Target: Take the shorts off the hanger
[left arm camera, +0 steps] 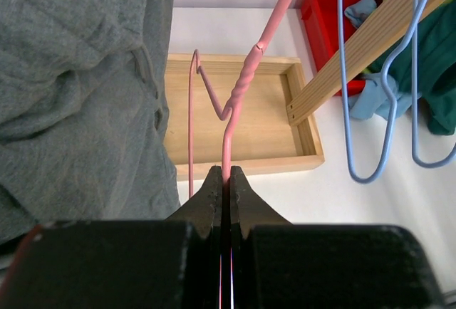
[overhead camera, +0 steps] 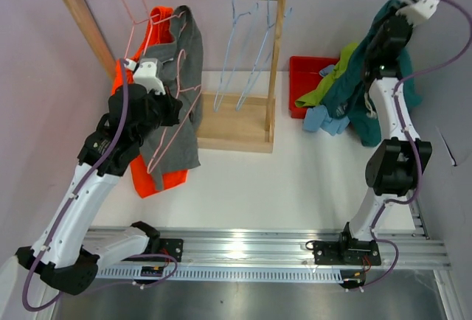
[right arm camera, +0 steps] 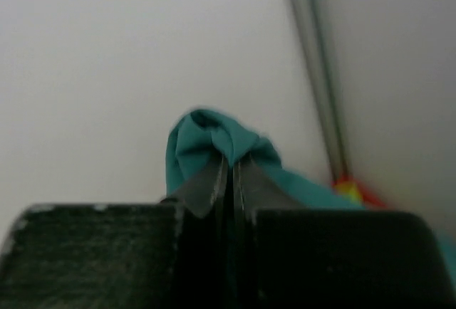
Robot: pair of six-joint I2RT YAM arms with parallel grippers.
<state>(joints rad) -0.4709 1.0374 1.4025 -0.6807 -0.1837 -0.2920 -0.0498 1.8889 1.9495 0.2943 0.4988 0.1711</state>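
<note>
Now we pinch the pink hanger (left arm camera: 242, 88) with our left gripper (left arm camera: 226, 174), beside the grey shorts (left arm camera: 78, 95), and our right gripper (right arm camera: 229, 163) squeezes the teal shorts (right arm camera: 192, 142).

Beyond the left tool (left arm camera: 223, 175) a white bench (overhead camera: 243, 180) carries a wooden rack (overhead camera: 236, 132): a shallow tray base, slanted side posts and a round rail across the top. Past the right tool (right arm camera: 229, 163) there is only a plain pale wall (right arm camera: 142, 45), with a grey metal pole (right arm camera: 313, 67) rising to the tool's right. At the arms' bases, an aluminium track (overhead camera: 243, 246) edges the bench, catching soft, even light.
</note>
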